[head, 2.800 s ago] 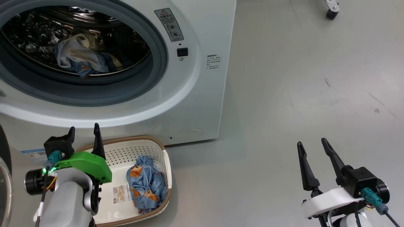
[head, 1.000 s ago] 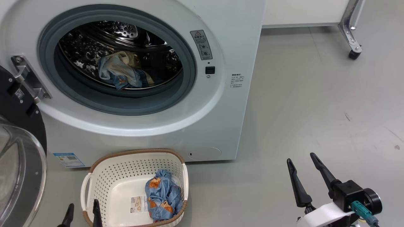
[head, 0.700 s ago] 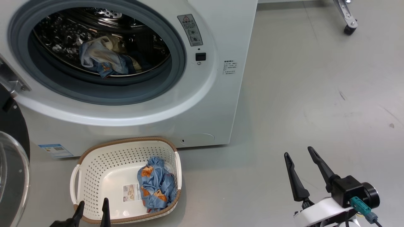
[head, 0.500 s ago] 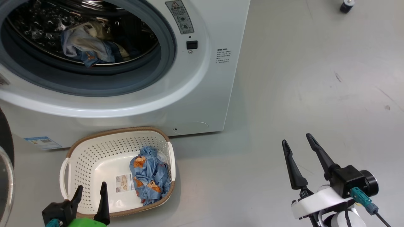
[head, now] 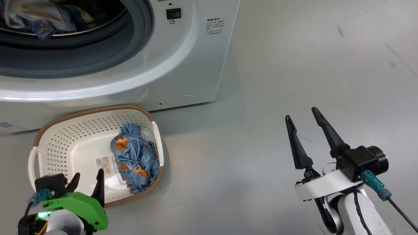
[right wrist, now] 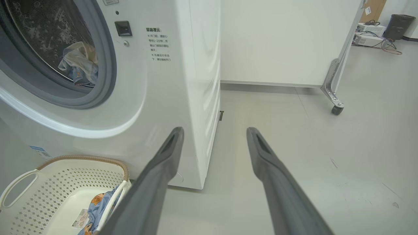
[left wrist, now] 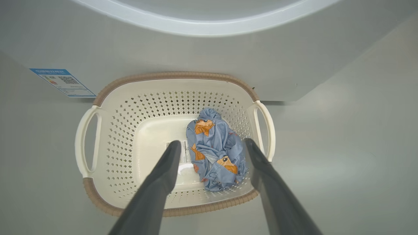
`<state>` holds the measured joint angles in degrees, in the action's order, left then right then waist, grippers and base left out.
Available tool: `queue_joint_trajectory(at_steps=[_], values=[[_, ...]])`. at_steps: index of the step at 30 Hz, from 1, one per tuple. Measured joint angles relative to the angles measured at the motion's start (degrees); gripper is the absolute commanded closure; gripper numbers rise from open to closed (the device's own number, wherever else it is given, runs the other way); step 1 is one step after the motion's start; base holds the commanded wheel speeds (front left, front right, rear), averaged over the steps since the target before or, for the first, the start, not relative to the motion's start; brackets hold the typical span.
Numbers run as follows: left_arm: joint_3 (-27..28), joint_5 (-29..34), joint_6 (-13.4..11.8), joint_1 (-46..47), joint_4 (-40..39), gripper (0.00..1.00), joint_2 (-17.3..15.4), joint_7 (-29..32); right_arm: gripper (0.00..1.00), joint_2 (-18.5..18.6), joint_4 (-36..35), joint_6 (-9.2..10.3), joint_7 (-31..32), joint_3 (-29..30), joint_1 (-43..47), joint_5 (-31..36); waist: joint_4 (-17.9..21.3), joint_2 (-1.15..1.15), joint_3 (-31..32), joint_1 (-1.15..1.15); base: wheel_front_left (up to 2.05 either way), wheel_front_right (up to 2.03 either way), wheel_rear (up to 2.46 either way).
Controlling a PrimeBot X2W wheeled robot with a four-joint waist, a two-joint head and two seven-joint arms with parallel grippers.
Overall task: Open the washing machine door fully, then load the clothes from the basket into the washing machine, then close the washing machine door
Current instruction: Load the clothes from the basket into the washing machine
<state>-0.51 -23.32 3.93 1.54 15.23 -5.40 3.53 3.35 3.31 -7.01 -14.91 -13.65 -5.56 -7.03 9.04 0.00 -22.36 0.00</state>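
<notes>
Clothes (head: 134, 156) lie as one crumpled blue bundle in the basket (head: 91, 111), at 8 o'clock in the head view. A second bundle (head: 36, 16) sits in the drum of the washing machine (head: 183, 65), at 11 o'clock. There are two grippers. The left gripper (head: 88, 173), at 7 o'clock, is spread wide and empty over the basket's near rim, with the basket bundle at 2 o'clock from it. The right gripper (head: 301, 114), at 4 o'clock, is also spread wide and holds nothing, well apart over the floor (head: 254, 98).

In the left wrist view, the left gripper (left wrist: 212, 143) frames the basket bundle (left wrist: 215, 150) between its spread jaws and grips nothing.

In the right wrist view, the right gripper (right wrist: 214, 130) points past the machine's corner. The basket (right wrist: 81, 159) is at 7 o'clock and the drum bundle (right wrist: 78, 65) at 10 o'clock.
</notes>
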Motion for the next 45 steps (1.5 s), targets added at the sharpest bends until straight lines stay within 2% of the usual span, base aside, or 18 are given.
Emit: queue_joint_trajectory(at_steps=[3, 13, 22, 34, 38, 45], values=[[0.0, -0.2, 0.1, 2.4, 1.9, 0.0, -1.7, 3.6, 0.0, -0.1, -0.2, 0.0, 0.0, -0.4, -1.6, 0.0, 1.1, 0.0, -2.9, 0.0, 0.0, 0.0, 0.0], [0.5, -2.7, 0.6, 9.6, 6.5, 0.0, -3.6, 10.0, 0.0, -0.4, -0.9, 0.0, 0.0, -1.5, -5.3, 0.0, 4.2, 0.0, -10.4, 0.01, 0.0, 0.0, 0.0], [1.5, -4.5, 0.7, 16.1, 9.9, 0.0, -3.8, 12.5, 0.0, -0.6, -1.4, 0.07, 0.0, -1.6, -7.3, -0.1, 6.2, 0.0, -15.7, 0.01, 0.0, 0.0, 0.0], [1.1, -8.8, 2.1, 20.5, 14.2, 0.0, -2.7, 15.6, 0.0, -0.7, -2.1, 0.7, 0.0, -1.7, -8.4, -1.0, 7.3, 0.0, -20.2, 0.01, 0.0, 0.0, 0.0], [0.6, -9.1, 2.2, 21.8, 15.4, 0.0, -2.5, 16.2, 0.0, -0.7, -2.3, 1.57, 0.0, -1.8, -8.4, -1.0, 7.3, 0.0, -21.3, 0.01, 0.0, 0.0, 0.0], [0.0, -8.8, 2.6, 23.8, 17.4, 0.0, -2.9, 16.1, 0.0, -0.8, -2.6, 1.63, 0.0, -2.7, -9.4, -1.0, 7.3, 0.0, -23.2, 0.01, 0.0, 0.0, 0.0]])
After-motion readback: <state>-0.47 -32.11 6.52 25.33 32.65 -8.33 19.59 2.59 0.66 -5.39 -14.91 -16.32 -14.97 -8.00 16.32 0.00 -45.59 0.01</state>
